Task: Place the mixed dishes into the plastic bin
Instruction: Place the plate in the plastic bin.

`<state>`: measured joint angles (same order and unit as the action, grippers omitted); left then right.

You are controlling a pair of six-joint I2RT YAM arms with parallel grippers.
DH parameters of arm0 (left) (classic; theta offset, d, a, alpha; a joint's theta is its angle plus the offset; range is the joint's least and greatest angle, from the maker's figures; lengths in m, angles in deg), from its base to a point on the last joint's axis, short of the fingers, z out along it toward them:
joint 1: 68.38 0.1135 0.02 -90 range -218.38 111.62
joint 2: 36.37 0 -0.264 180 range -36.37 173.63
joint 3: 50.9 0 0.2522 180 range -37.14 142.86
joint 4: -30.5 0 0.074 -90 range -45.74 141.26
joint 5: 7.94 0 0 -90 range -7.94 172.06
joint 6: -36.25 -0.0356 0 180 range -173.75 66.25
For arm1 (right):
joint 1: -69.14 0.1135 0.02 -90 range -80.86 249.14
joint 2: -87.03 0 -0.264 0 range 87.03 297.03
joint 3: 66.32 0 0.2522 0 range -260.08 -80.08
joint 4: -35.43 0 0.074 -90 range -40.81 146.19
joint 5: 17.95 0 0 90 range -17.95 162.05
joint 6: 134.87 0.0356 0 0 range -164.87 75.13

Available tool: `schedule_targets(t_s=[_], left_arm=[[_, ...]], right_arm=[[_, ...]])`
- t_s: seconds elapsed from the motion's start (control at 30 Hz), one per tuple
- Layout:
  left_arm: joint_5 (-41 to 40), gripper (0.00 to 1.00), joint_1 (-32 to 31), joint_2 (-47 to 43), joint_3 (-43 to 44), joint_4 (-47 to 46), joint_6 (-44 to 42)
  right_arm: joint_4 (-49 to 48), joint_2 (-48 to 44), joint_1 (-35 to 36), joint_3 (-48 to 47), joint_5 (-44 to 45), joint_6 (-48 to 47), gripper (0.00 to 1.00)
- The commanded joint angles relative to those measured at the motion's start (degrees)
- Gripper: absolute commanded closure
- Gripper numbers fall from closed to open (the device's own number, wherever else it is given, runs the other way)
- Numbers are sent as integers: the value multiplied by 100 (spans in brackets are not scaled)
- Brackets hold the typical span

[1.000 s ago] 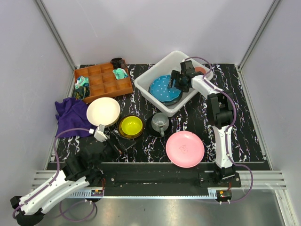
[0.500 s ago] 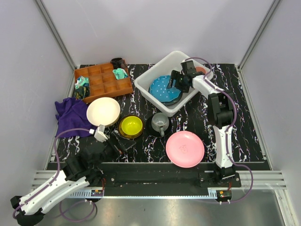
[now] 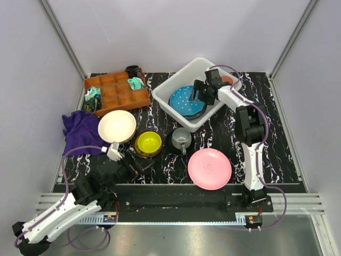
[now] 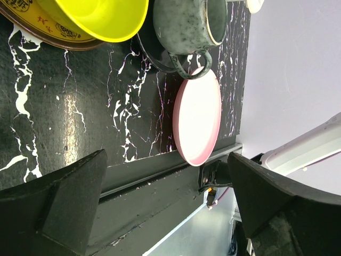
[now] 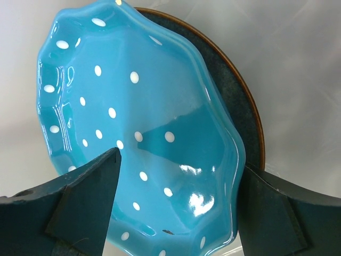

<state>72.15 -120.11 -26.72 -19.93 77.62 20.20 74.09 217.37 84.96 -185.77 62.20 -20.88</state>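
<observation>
Nothing on the table has shifted in the last second, and both arms sit where they were. The right gripper [image 3: 198, 97] hangs inside the plastic bin [image 3: 176, 77], jaws spread wide and holding nothing, over the blue white-dotted plate [image 3: 184, 100]. That plate lies on the grey-blue plate [image 5: 242, 114], whose rim shows past its scalloped edge; bare bin floor remains on the far side. The left gripper [image 3: 139, 160] is released too, raised above the table and near the small yellow bowl [image 3: 148, 142]. Outside the bin are the cream bowl [image 3: 117, 126], the grey mug [image 3: 181, 137] on the black saucer [image 3: 171, 144], and the pink plate [image 3: 209, 168] close to the table's front edge. Open marble lies right of the mug.
</observation>
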Motion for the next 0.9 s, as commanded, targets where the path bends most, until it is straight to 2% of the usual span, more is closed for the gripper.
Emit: schedule_targets(t_s=[0.0,0.87], left_arm=[[-55,1,-22,-95,10,-164,31],[-37,1,-22,-104,-25,-164,40]], right_arm=[[93,-413,-8,66,352,-114,12],[366,-361,97,-154,326,-333,11]])
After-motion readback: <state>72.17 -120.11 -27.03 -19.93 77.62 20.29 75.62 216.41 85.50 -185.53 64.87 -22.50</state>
